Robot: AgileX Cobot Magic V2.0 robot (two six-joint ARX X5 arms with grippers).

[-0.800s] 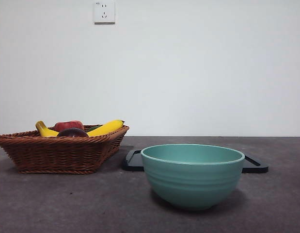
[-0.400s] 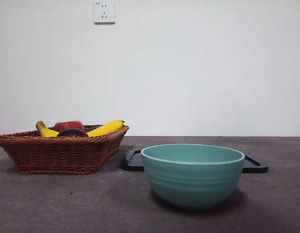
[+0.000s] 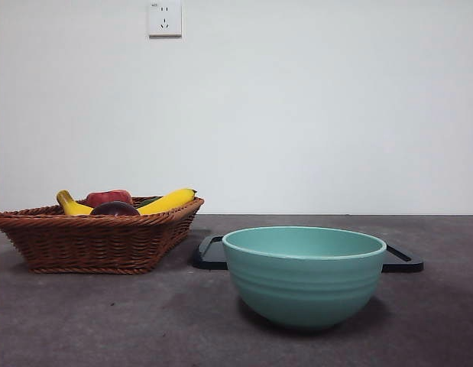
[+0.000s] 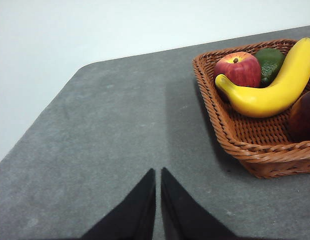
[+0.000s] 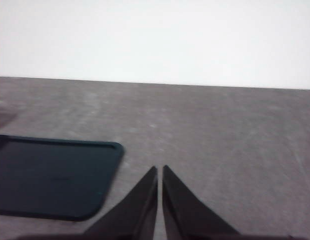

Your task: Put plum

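Front view: the plum (image 3: 114,208) sits low in the wicker basket (image 3: 98,243), wedged against bananas (image 3: 167,201); a grab could snag them. Left wrist view: my left pincer (image 4: 158,175), closed and empty, has bare table beside the basket's rim. Right wrist view: my right pincer (image 5: 160,172), closed, moves near the black tray (image 5: 49,175).

No visible change anywhere
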